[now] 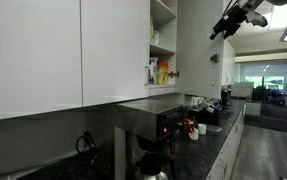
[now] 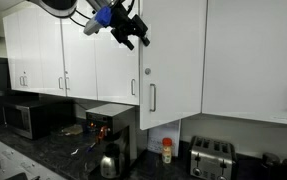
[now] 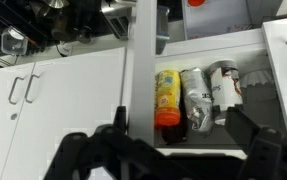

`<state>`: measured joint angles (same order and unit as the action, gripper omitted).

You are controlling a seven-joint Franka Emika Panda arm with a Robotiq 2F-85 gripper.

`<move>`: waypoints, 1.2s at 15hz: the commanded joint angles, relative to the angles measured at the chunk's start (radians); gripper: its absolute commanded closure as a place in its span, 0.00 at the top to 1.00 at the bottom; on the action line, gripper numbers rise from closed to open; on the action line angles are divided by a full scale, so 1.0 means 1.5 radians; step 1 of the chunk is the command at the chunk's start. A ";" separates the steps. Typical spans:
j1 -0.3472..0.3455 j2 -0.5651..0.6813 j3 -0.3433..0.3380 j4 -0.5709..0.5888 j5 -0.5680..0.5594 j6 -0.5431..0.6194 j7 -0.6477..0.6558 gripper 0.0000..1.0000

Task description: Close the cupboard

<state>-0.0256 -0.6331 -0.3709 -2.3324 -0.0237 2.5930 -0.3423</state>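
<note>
The cupboard (image 1: 163, 40) is open, with white shelves showing in an exterior view. Its glossy door (image 2: 173, 60) stands swung out, with the slim metal bar handle (image 2: 151, 97) near its free edge. In the wrist view the door (image 3: 143, 60) is seen edge-on beside a shelf that holds a yellow container (image 3: 167, 95) and white containers (image 3: 195, 95). My gripper (image 2: 133, 38) hangs high up beside the door's free edge, also seen in an exterior view (image 1: 221, 30). Its fingers (image 3: 168, 150) are spread wide and hold nothing.
Closed white cabinets (image 2: 53, 55) run along the wall. Below them the dark counter carries a coffee machine (image 2: 108, 125), a microwave (image 2: 28, 118), a toaster (image 2: 211, 158) and an orange-capped bottle (image 2: 167, 150). More cabinet doors with handles (image 3: 18, 90) show in the wrist view.
</note>
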 commanded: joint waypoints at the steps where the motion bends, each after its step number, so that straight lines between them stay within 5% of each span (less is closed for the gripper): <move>1: 0.021 0.005 -0.010 0.002 0.026 0.015 -0.039 1.00; 18: 0.061 -0.021 -0.004 -0.010 0.036 0.004 -0.053 1.00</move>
<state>0.0432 -0.6530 -0.3728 -2.3347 -0.0109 2.5964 -0.3786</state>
